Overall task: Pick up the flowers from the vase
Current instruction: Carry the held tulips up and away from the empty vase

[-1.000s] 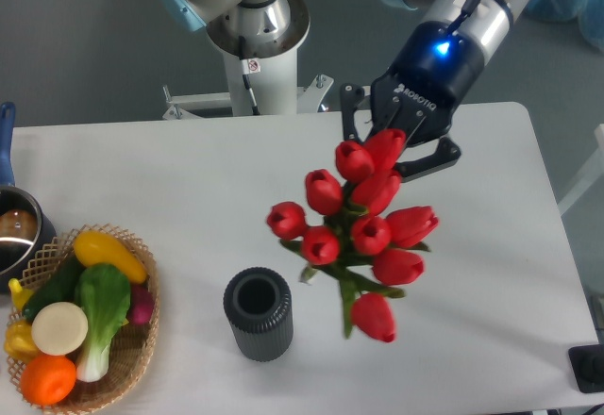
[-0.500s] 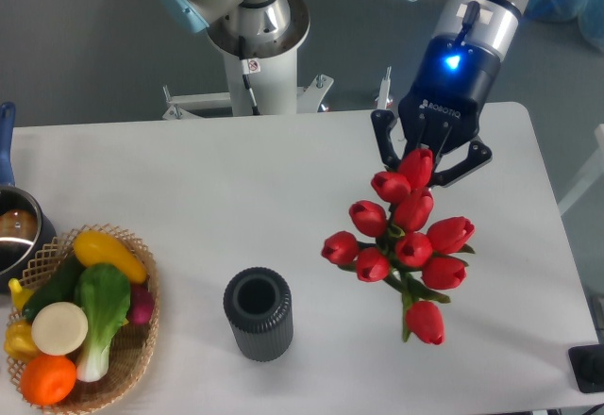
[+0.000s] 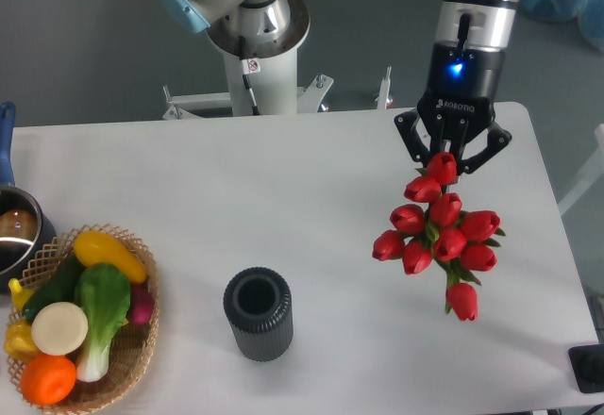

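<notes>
The flowers (image 3: pixel 439 236), a bunch of red tulip buds with green stems, hang in the air over the right side of the table, outside the vase. My gripper (image 3: pixel 449 157) is shut on the top of the bunch and holds it from above; the buds hide the fingertips. The vase (image 3: pixel 258 313), a short dark grey ribbed cylinder with an open round mouth, stands upright and empty near the table's front centre, well to the left of the flowers.
A wicker basket (image 3: pixel 130 358) with colourful vegetables sits at the front left. A pot (image 3: pixel 14 231) with a blue handle is at the left edge. The robot's base (image 3: pixel 255 47) stands behind the table. A dark object (image 3: pixel 589 368) is at the front right corner.
My gripper has moved to the right with the flowers in it, further away from the vase. The bunch now hangs straighter beneath the gripper. The vase has not moved.
</notes>
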Robot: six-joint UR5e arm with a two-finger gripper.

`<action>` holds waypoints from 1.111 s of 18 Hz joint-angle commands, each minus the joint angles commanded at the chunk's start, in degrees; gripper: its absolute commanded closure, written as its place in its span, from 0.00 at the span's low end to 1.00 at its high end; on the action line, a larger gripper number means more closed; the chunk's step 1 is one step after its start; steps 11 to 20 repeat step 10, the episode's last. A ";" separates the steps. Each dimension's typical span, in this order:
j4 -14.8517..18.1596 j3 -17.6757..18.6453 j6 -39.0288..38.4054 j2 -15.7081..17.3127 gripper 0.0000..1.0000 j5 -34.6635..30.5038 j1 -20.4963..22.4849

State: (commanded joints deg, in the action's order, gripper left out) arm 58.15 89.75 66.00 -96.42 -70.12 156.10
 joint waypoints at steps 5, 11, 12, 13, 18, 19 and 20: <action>14.52 -4.05 3.52 0.26 1.00 -10.64 -2.72; 17.25 -4.05 3.69 0.09 1.00 -16.97 -4.75; 17.25 -4.05 3.69 0.09 1.00 -16.97 -4.75; 17.25 -4.05 3.69 0.09 1.00 -16.97 -4.75; 17.25 -4.05 3.69 0.09 1.00 -16.97 -4.75; 17.25 -4.05 3.69 0.09 1.00 -16.97 -4.75; 17.25 -4.05 3.69 0.09 1.00 -16.97 -4.75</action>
